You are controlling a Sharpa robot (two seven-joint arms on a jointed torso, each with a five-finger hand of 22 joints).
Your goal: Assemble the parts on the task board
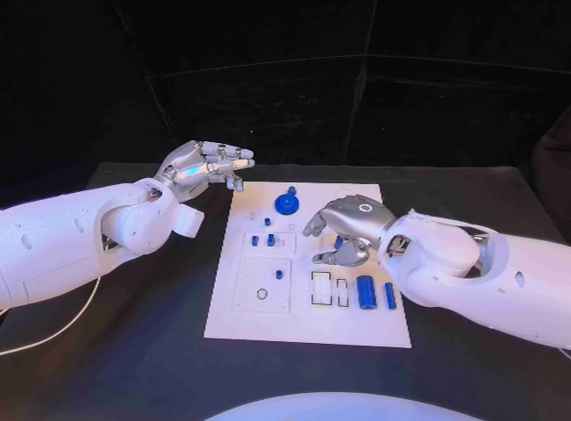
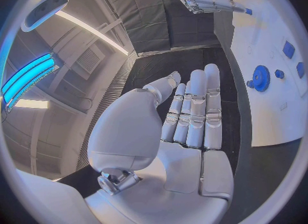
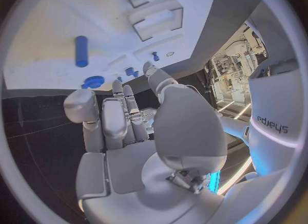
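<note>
Several blue parts are lying or standing on the task board [image 1: 361, 329], the white plate at the middle of the black surface [image 1: 133, 351]. A blue gear [image 1: 287, 204] is sitting near the board's far edge, small blue pegs [image 1: 268, 239] are standing around the board's middle, and two blue cylinders [image 1: 366, 291] are lying near the right edge beside a pair of open rectangular slots [image 1: 322, 287].

The right robot hand [image 1: 345, 232] is hovering over the board's middle-right area with its fingers curled downward; in its wrist view the fingers are lying together with nothing visibly between them. The left robot hand [image 1: 210, 167] is hanging off the board's far-left corner, its fingers straight and side by side, holding nothing.

Judging from this layout, the step in hand is probably a pick-up of a part under the right robot hand. Doing it well would mean lowering straight over one chosen piece, pinching it across its narrow sides, and keeping clear of the neighbouring pegs.

Whatever is lying directly beneath the right robot hand is hidden in the head view, and its fingertips are not touching the board. The small recesses on the left half of the board are hard to make out.
</note>
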